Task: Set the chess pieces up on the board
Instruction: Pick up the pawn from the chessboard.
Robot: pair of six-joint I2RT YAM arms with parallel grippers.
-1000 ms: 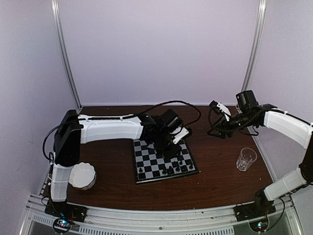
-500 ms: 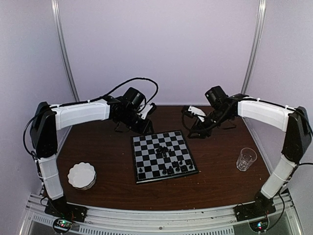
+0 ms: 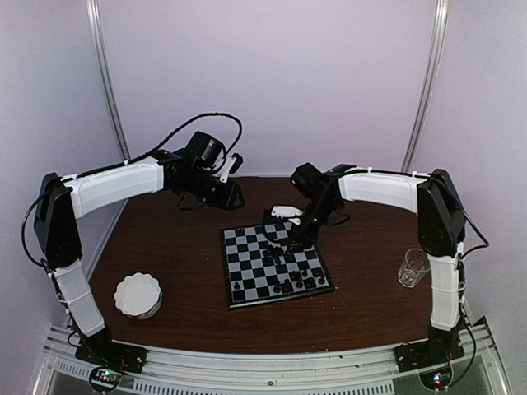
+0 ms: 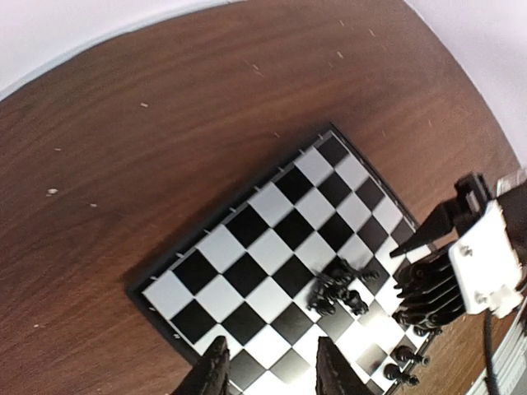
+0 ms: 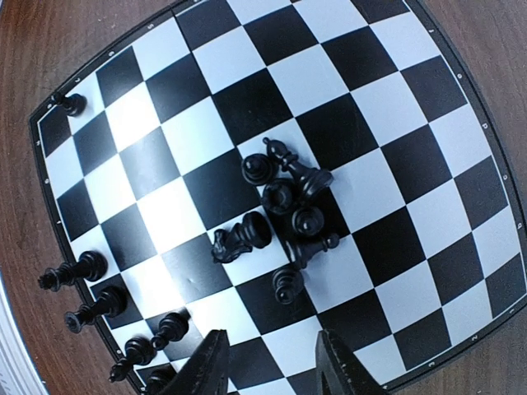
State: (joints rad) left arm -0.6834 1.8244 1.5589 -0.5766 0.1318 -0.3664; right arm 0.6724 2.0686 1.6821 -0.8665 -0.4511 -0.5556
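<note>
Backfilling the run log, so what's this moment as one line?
left gripper: open, empty, off board | right gripper: open, empty, over board | chess pieces: cluster mid-board, others lining one edge

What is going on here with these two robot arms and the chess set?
Two robot arms are laying out small black chess pieces on the board. Some pieces already stand along one edge, while a heap lies jumbled in the middle. The right gripper hovers open and empty above the board, near the heap. The left gripper, also open and empty, hangs off to the side.
</note>
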